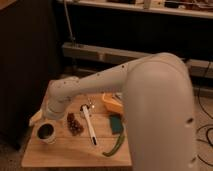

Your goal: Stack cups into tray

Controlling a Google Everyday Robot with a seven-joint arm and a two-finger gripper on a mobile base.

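Observation:
A white/cream cup (46, 133) with a dark inside stands upright near the left front of the wooden table (60, 156). I cannot make out a separate dark green cup. My gripper (38, 118) is at the end of the white arm, just above and left of the cup, close to its rim. The orange-yellow tray (112, 104) shows only as a corner at the back right, mostly hidden behind my arm.
A metal spoon (89, 125) lies in the middle of the table beside a brown clump (75, 124). A dark green block (116, 123) and a long green pod (113, 146) lie to the right. My bulky arm (160, 110) covers the table's right side.

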